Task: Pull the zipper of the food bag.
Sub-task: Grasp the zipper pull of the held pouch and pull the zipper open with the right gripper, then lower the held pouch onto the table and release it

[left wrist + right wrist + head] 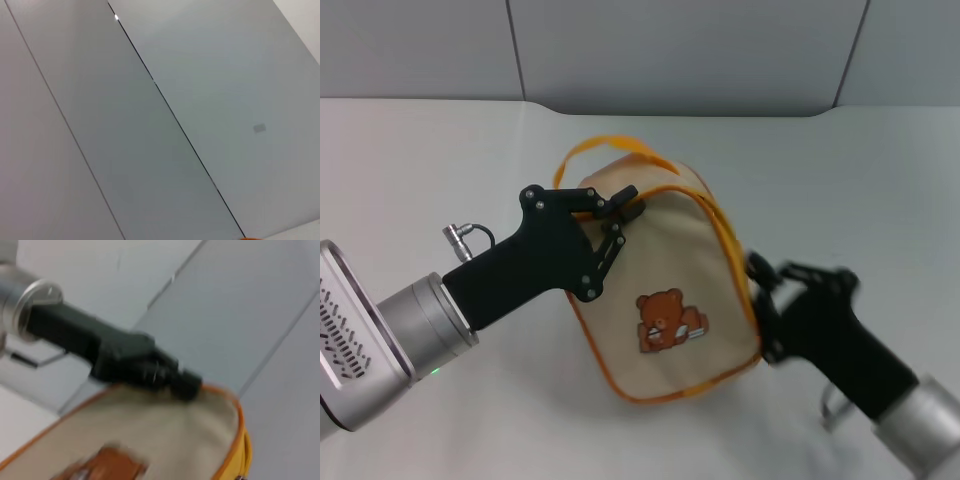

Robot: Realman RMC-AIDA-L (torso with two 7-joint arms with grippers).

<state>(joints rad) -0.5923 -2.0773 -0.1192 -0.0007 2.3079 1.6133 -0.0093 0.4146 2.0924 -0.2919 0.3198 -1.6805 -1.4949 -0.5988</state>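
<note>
The left hand (620,212), reaching in from the lower left of the head view, pinched narrowly at the food bag's (665,290) upper-left corner. The bag sat mid-frame on the white surface (410,170). The right hand (767,300) pressed against its lower-right side; I cannot tell its opening.

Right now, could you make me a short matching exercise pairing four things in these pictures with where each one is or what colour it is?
Column one:
1. left gripper
2. right gripper
3. strap handle
4. bear print

Column two:
A. brown, on the food bag's face towards the head camera
B. at the bag's top edge, on the robot's left
C. orange, arching over the bag's far top
D. against the bag's side, on the robot's right

Pairs: 1-B, 2-D, 3-C, 4-A
</note>
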